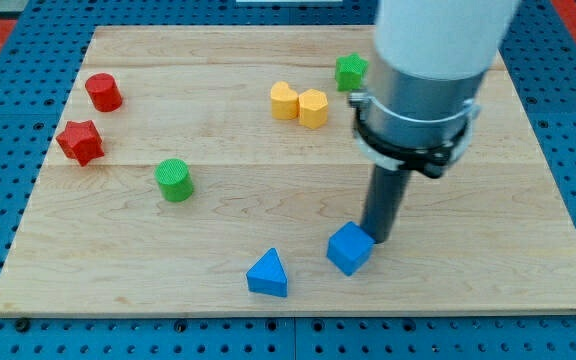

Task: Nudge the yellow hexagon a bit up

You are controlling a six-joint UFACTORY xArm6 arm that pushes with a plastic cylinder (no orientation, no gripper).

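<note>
Yellow hexagon [284,101] (unmarked) beside yellow block [313,108]

Open board btwn my tip [376,240] & yellow hexagon [284,101], w/ blue cube [350,248] touching tip, yellow block [313,108] against hexagon's left.

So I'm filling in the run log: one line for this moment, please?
my tip: touching blue cube, its right | yellow hexagon: untouched, board top, against other yellow block | nudge: not started
</note>
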